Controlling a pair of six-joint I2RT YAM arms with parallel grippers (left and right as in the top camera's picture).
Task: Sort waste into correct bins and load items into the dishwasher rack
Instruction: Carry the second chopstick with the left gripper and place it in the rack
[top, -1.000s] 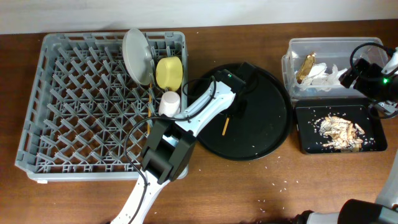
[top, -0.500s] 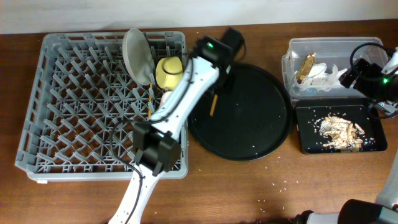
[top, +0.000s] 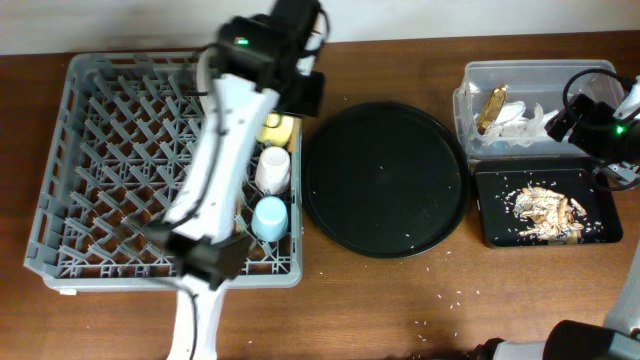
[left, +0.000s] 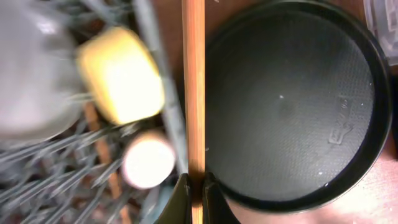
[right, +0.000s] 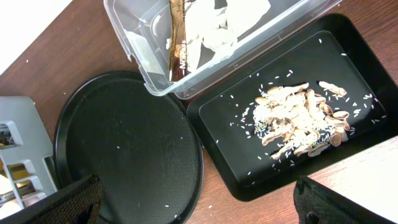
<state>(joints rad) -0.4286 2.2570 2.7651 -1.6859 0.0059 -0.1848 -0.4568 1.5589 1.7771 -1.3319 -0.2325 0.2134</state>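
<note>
My left gripper (left: 194, 186) is shut on a wooden chopstick (left: 194, 93) and sits over the back right corner of the grey dishwasher rack (top: 100, 200), seen from overhead (top: 300, 90). The rack holds the yellow bowl (top: 278, 128), the white cup (top: 273, 168), the light-blue cup (top: 269, 217) and another chopstick (left: 112, 180). The plate (left: 31, 74) is a grey blur beside the bowl. My right gripper (right: 205, 211) is open and empty near the clear tub (top: 480, 75), which holds the wrapper (top: 492, 108) and napkins (top: 525, 118). Food scraps (top: 545, 205) lie in the flat black tray (top: 490, 225).
A large round black tray (top: 385, 180) lies between the rack and the bins, with only a few crumbs on it. Small white crumbs are scattered on the wooden table near the front. My left arm stretches across the right side of the rack.
My left gripper lifted the chopstick off the round black tray and swung it left and back to the rack's back right corner. The right arm has not moved.
</note>
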